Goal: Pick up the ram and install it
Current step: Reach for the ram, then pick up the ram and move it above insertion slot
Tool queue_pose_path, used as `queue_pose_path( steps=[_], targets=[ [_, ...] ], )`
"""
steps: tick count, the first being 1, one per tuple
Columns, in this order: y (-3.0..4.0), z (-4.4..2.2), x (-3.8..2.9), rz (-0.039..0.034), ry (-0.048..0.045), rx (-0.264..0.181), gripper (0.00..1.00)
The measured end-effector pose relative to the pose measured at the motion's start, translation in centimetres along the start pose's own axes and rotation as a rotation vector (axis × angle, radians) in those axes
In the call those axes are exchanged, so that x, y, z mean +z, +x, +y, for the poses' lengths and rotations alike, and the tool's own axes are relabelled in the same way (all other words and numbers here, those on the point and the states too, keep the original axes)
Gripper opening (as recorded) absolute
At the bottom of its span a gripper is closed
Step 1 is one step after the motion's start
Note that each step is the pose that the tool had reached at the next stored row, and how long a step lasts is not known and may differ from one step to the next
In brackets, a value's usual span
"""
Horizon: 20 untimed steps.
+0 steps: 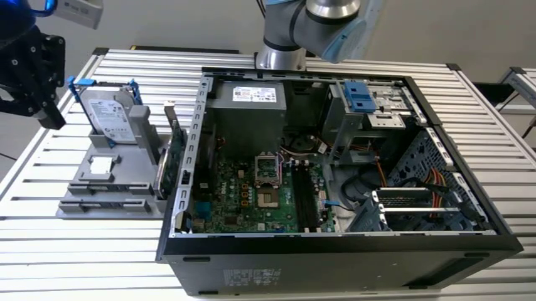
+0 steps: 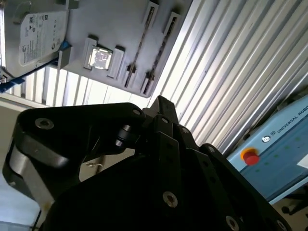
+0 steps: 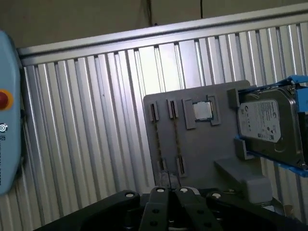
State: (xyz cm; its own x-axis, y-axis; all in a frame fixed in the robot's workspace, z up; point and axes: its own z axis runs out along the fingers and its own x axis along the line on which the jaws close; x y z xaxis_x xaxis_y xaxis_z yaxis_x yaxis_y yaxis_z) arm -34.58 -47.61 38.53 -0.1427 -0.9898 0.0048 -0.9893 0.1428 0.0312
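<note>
My black gripper (image 1: 49, 116) hangs at the exterior view's far left, above and to the left of the grey parts holder (image 1: 84, 188). Its fingertips meet in both wrist views (image 3: 167, 189) (image 2: 161, 102), shut with nothing between them. The holder's two narrow slots (image 3: 167, 139) (image 2: 150, 45) show only thin dark lines, and I cannot tell whether the ram sits there. The motherboard's long black memory slots (image 1: 303, 197) lie inside the open computer case (image 1: 435, 157); no ram stands in them.
On the holder stand a silver hard drive in a blue frame (image 1: 110, 113), a square chip (image 1: 100, 164) and a green expansion card (image 1: 172, 160) on edge beside the case wall. The robot base (image 1: 280, 56) rises behind the case. A blue control box (image 2: 274, 154) sits off the slatted table.
</note>
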Motion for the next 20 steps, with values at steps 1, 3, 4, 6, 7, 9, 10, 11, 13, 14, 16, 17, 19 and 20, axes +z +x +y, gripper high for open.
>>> queue_pose_path(
  steps=[1, 3, 4, 6, 7, 9, 10, 11, 13, 14, 16, 17, 19, 20],
  targets=[
    [0.0, 0.0, 0.01, 0.0001, 0.0021, -0.017, 0.0],
    [0.0, 0.0, 0.01, 0.001, 0.0055, -0.054, 0.0],
    [0.0, 0.0, 0.01, 0.0013, 0.0073, -0.072, 0.0],
    [0.0, 0.0, 0.01, 0.0019, 0.0111, -0.107, 0.0],
    [0.0, -0.01, 0.02, 0.0022, 0.0119, -0.123, 0.0],
    [0.0, 0.0, 0.02, 0.0027, 0.0124, -0.146, 0.0],
    [0.0, 0.0, 0.02, 0.0028, 0.0124, -0.149, 0.0],
    [0.0, 0.0, 0.02, 0.003, 0.0124, -0.151, 0.0],
    [0.0, 0.0, 0.01, 0.003, 0.0124, -0.151, 0.0],
    [0.0, 0.0, 0.02, 0.0029, 0.0124, -0.152, 0.0],
    [0.0, 0.0, 0.01, 0.003, 0.0123, -0.152, 0.0],
    [0.0, 0.0, 0.01, 0.003, 0.0124, -0.152, 0.0],
    [0.0, 0.0, 0.01, 0.003, 0.0124, -0.152, 0.0],
    [0.0, 0.0, 0.01, 0.003, 0.0124, -0.152, 0.0]
  ],
)
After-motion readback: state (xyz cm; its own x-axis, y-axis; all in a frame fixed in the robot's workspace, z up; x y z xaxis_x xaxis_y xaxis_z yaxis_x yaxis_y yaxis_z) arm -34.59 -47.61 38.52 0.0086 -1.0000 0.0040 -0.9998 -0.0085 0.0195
